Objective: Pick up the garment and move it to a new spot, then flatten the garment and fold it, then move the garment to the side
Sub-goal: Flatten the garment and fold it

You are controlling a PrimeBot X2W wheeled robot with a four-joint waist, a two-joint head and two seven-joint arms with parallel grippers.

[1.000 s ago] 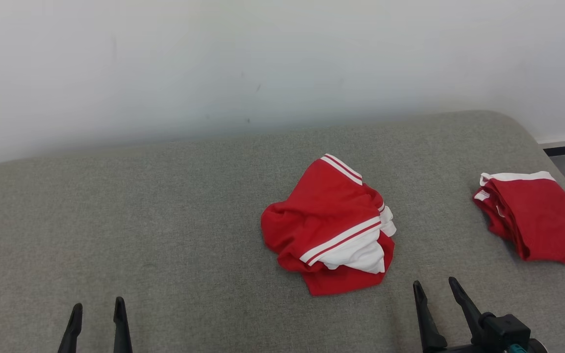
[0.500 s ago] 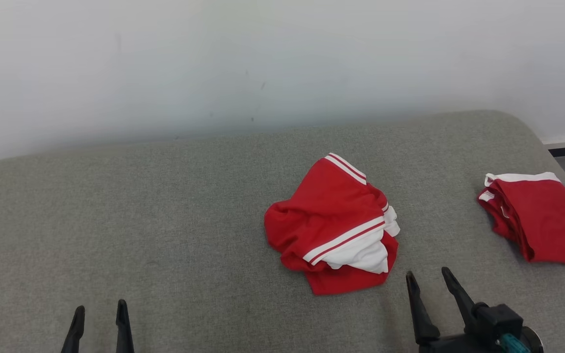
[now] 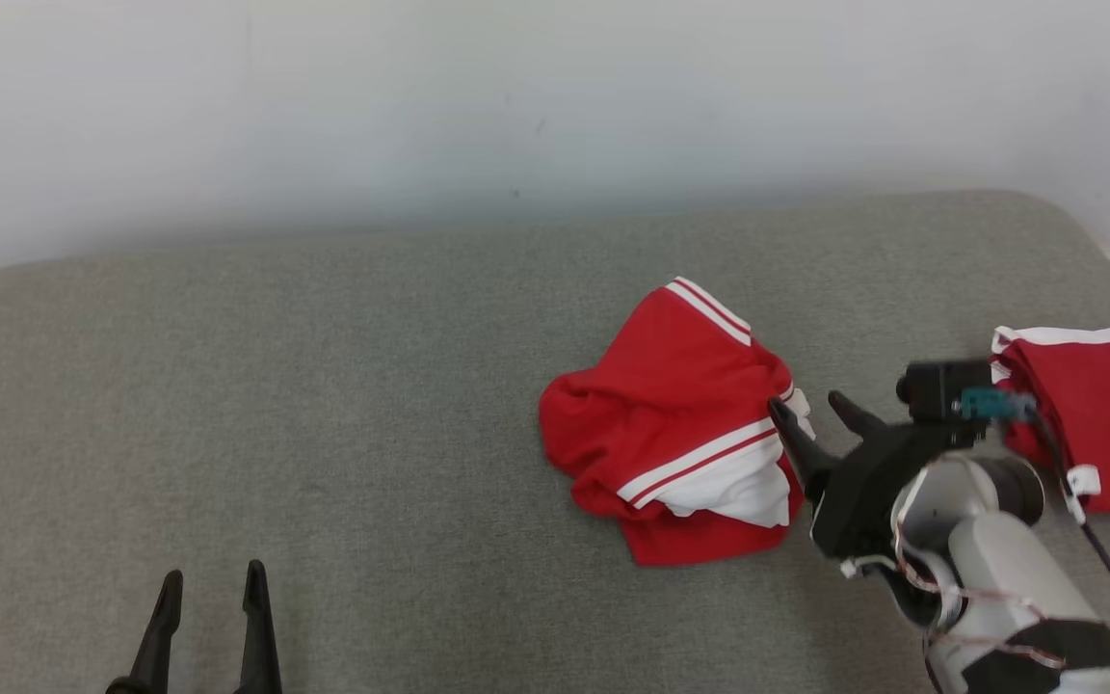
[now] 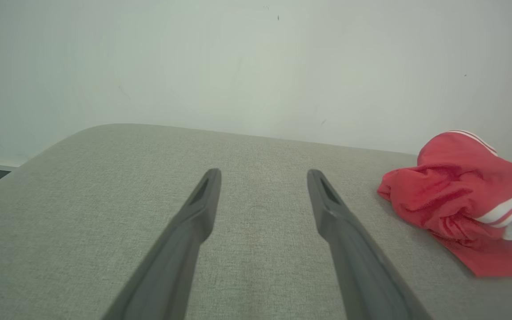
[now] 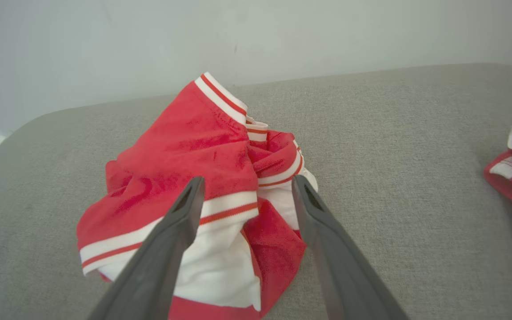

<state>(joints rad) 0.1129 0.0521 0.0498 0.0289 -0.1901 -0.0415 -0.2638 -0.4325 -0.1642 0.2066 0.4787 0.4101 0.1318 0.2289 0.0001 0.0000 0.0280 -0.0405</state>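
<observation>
Change vs a sec ago: R pincer (image 3: 807,407) has swung up from the lower-right corner of the head view. It now sits just beside the garment (image 3: 675,424), at its right edge, fingers pointing in toward the white-striped band. Head cam has shifted a bit too, so the garment's small drift in that view is cam motion, not cloth moving. Garment looks untouched: same crumpled red heap w/ white trim, lying right of centre on the grey surface (image 3: 324,414), not lifted.

R pincer is wide, nothing between the fingers yet. Its wrist view looks along them, w/ the striped hem and white panel framed in the gap. One tip overlaps the cloth edge in the head view, but contact or not, can't tell.

L pincer (image 3: 213,578) is parked at lower left, also wide, holding nothing, well apart from the garment.

A second red item, a folded pile (image 3: 1095,414), sits near the surface's right edge, behind the R arm.

Meaning for task: approach for step one (pick-up) looks nearly done, grasp not yet made. Prob needs a bit more reach/drop, then a close on a thick fold. Move, flatten, fold, set aside all still to do.
</observation>
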